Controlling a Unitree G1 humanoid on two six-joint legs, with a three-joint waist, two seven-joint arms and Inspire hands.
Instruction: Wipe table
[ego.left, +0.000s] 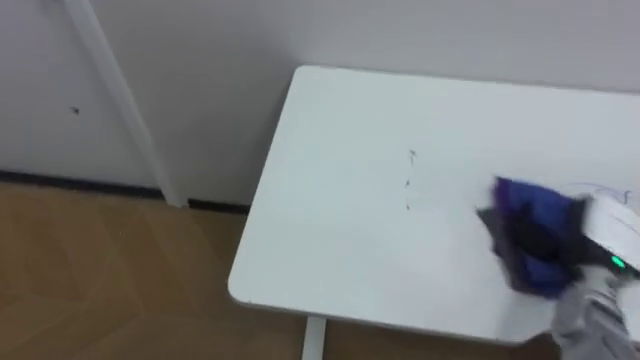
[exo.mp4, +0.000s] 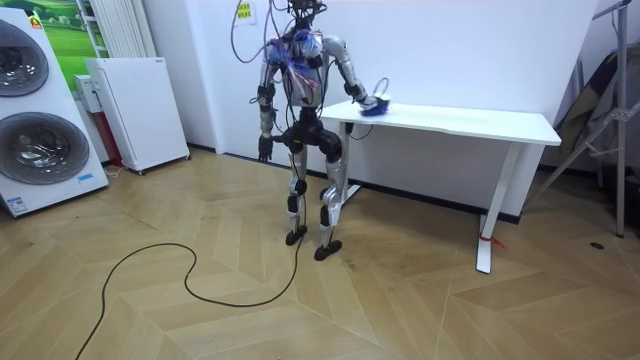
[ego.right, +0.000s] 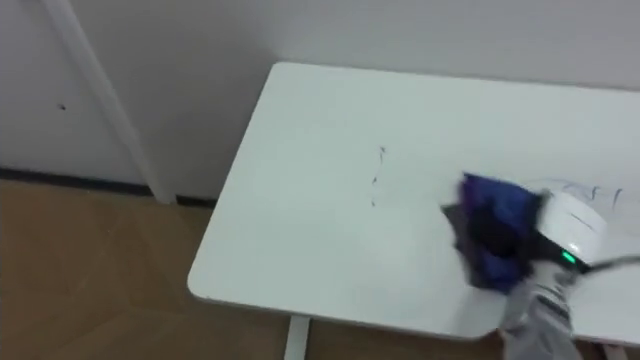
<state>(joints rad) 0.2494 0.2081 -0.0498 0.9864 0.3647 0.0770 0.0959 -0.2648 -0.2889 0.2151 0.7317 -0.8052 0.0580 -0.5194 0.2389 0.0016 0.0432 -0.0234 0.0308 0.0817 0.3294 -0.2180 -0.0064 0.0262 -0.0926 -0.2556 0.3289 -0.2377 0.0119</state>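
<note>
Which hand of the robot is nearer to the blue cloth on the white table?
Right. The right hand rests on the blue cloth near the front edge of the white table; the left hand hangs beside the robot's hip, away from the table.

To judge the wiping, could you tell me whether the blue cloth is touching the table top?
Touching: the left eye view shows the blue cloth lying flat on the white table under the right hand.
</note>
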